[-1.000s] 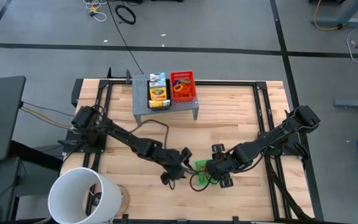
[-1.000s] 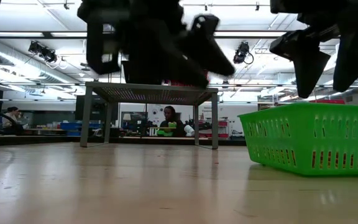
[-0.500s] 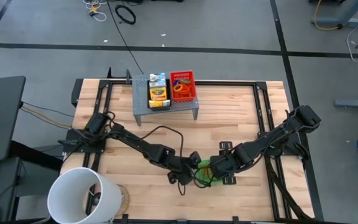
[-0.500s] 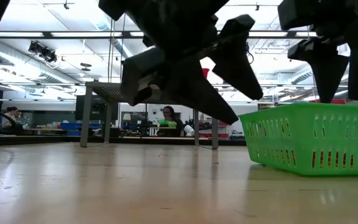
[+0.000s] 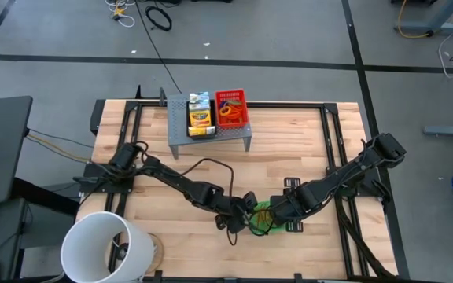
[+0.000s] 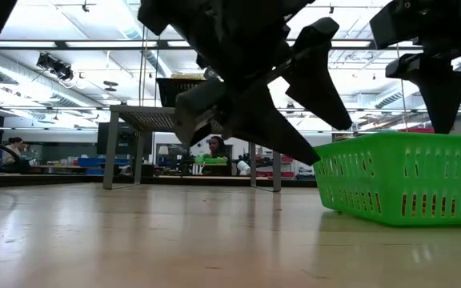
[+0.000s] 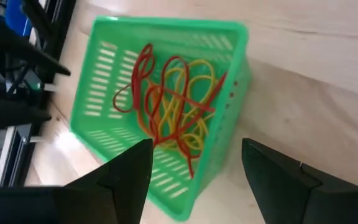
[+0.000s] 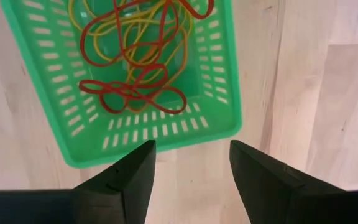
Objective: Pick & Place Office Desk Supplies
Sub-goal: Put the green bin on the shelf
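A green mesh tray (image 5: 259, 215) stands on its base on the wood table, near the near edge; it holds red and yellow rubber bands (image 7: 171, 102). My left gripper (image 5: 246, 207) is open and hovers at the tray's left end. In the left wrist view one corner of the tray (image 7: 232, 59) lies between the fingers. In the low view its fingers (image 6: 309, 112) slant down toward the tray's rim (image 6: 398, 142); I cannot tell whether they touch it. My right gripper (image 5: 283, 211) is open and hangs above the tray's right end (image 8: 160, 134).
A grey perforated riser (image 5: 211, 134) stands at the far edge. It carries a yellow-green crayon box (image 5: 200, 118) and a red tray (image 5: 230, 108) with orange bands. A big white bucket (image 5: 104, 248) sits off the near-left corner. A person shows far behind the table (image 6: 214, 148).
My left gripper has moved toward the table's right and come down to the green tray's left end, staying open. My right gripper has shifted a little toward the right edge. The tray has kept its place.
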`<act>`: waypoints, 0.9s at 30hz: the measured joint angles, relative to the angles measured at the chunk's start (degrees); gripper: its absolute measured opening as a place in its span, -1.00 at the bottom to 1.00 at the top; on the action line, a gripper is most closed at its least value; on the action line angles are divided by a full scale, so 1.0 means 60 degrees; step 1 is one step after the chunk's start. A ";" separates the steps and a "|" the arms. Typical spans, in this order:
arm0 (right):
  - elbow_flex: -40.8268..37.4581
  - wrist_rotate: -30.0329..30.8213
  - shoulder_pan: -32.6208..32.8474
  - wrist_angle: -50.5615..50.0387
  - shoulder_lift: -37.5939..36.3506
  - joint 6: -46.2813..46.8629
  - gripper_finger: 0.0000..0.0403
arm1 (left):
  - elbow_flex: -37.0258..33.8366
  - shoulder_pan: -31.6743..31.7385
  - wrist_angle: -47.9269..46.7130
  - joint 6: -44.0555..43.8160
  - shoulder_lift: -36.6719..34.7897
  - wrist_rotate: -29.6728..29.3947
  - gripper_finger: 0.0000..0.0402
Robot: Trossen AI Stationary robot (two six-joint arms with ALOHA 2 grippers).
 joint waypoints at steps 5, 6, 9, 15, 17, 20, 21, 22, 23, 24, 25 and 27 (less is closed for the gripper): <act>0.0000 0.0004 -0.0004 -0.0159 -0.0004 -0.0011 0.06 | -0.0007 0.0256 -0.0034 -0.0003 0.0151 0.0199 0.25; 0.0000 0.0004 -0.0004 -0.0178 -0.0004 -0.0015 0.06 | 0.0002 0.0295 0.0066 0.0052 0.0223 0.0256 0.25; 0.0000 0.0007 -0.0015 -0.0180 -0.0004 -0.0015 0.06 | 0.0098 0.0323 -0.0003 0.0162 0.0424 0.0270 0.23; 0.0000 0.0007 -0.0007 -0.0176 -0.0004 -0.0007 0.06 | 0.0594 0.0292 -0.0088 0.0484 0.1082 0.0145 0.09; 0.0000 0.0010 -0.0015 -0.0175 -0.0004 -0.0003 0.06 | 0.0703 0.0294 -0.0070 0.0529 0.1200 0.0128 0.02; 0.0000 0.0007 -0.0011 -0.0173 -0.0004 0.0073 0.06 | 0.0710 0.0299 -0.0086 0.0757 0.1206 -0.0070 -0.11; 0.0000 0.0007 -0.0011 -0.0169 -0.0004 0.0080 0.06 | 0.0710 0.0299 -0.0088 0.0763 0.1206 -0.0103 -0.17; 0.0000 0.0007 -0.0007 -0.0169 -0.0004 0.0078 0.06 | 0.0710 0.0299 -0.0088 0.0761 0.1206 -0.0145 -0.24; 0.0000 0.0009 -0.0004 -0.0170 -0.0004 0.0078 0.06 | 0.0710 0.0292 -0.0092 0.0752 0.1206 -0.0240 -0.31; 0.0000 0.0011 -0.0004 -0.0166 -0.0004 0.0076 0.06 | 0.0710 0.0285 -0.0092 0.0750 0.1206 -0.0358 -0.39; 0.0000 0.0007 -0.0004 -0.0168 -0.0004 0.0076 0.06 | 0.0710 0.0281 -0.0115 0.0747 0.1206 -0.0480 -0.49; 0.0000 0.0015 -0.0004 -0.0169 -0.0004 0.0076 0.06 | 0.0718 0.0281 -0.0321 0.0619 0.1206 -0.0567 -0.70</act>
